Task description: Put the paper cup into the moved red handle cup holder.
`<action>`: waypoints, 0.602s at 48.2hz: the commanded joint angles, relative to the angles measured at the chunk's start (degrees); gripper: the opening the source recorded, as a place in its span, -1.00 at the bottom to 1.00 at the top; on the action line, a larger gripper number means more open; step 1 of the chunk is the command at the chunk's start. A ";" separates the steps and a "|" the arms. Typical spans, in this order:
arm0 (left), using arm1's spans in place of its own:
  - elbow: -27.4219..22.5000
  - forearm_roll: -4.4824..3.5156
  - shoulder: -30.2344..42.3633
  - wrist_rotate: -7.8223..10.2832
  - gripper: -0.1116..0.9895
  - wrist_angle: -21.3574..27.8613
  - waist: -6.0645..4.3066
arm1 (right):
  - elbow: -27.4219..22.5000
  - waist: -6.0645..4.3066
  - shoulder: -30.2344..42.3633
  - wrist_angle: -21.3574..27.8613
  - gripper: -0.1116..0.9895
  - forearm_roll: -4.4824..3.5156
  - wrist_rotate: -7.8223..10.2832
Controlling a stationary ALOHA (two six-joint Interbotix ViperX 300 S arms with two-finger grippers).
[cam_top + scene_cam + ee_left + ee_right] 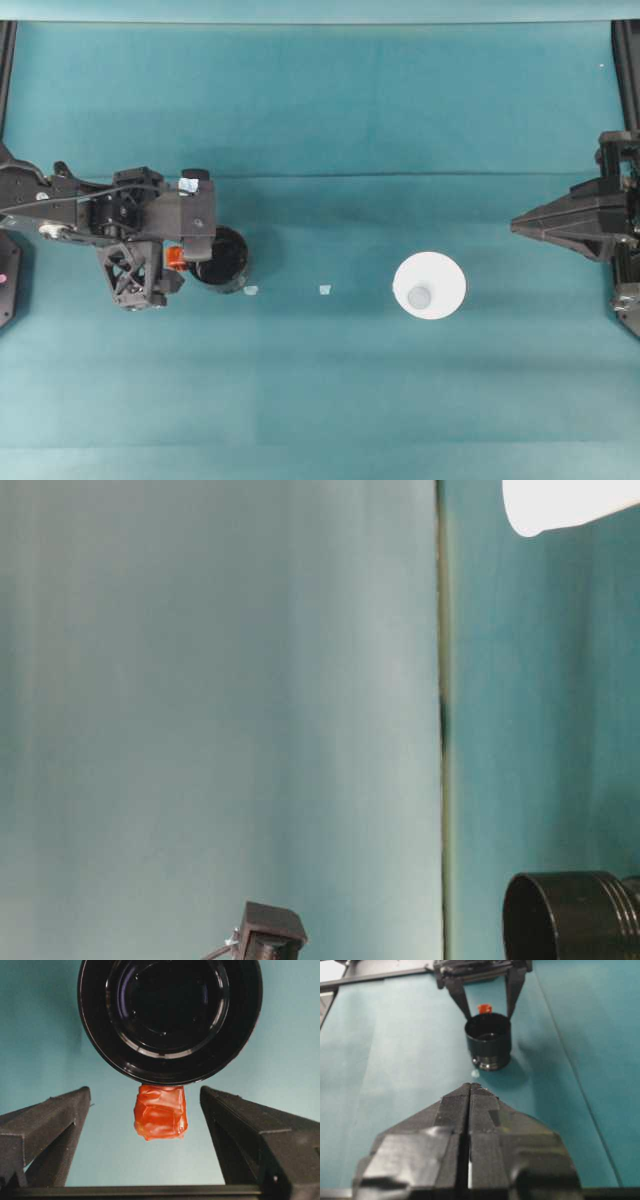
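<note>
One paper cup [429, 286] stands on the teal worktop [320, 400], seen from overhead as a white disc with a small greyish centre; no jaws touch it. Landmark taken: the red handle cup holder [222, 259], glossy black, mouth up, empty, standing on the same cloth. Cup sits well apart from the holder, toward the right arm's side, on roughly the same line across the worktop. In the table-level view the cup's white body [565, 505] and the holder's black ribbed wall [570, 915] show at opposite edges, both on the teal surface. Holder's red-orange handle tab [160, 1112] points away from the cup, toward the left arm. Left gripper [145, 1110] is at the holder: jaws spread wide, one finger on each side of the tab, neither touching it nor the holder's rim in the left wrist view. From overhead the left gripper [190, 262] partly overlaps the holder's near side. Two small pale scraps [325, 290] lie on the cloth between holder and cup, one just beside the holder, the other about midway. Right gripper [518, 226] hangs beyond the cup, well apart from the holder, its tip pointing toward the middle of the worktop. Right wrist view: jaws pressed together, nothing between them, with the holder [488, 1040] and the left gripper's fingers [458, 997] straight ahead.
</note>
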 commanded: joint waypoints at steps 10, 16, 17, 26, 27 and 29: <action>-0.44 0.09 -0.26 0.26 0.48 -0.35 -0.18 | -1.41 -0.09 0.35 -0.26 -1.00 0.18 0.53; -0.09 0.09 -0.35 0.26 -0.20 -0.79 -0.26 | -1.32 -0.09 0.35 -0.26 -1.00 0.18 0.53; -0.09 0.18 -0.44 0.18 -0.28 -0.79 -0.26 | -1.32 -0.09 0.35 -0.26 -1.00 0.18 0.53; -0.09 0.09 -0.44 0.26 -0.31 0.09 -0.26 | -1.32 -0.09 0.35 -0.26 -1.00 0.18 0.44; -0.09 0.09 -0.44 0.26 -0.31 0.09 -0.26 | -1.32 -0.09 0.35 -0.26 -1.00 0.18 0.44; -0.09 0.09 -0.44 0.35 -0.31 0.09 -0.26 | -1.32 -0.09 0.35 -0.26 -1.00 0.18 0.44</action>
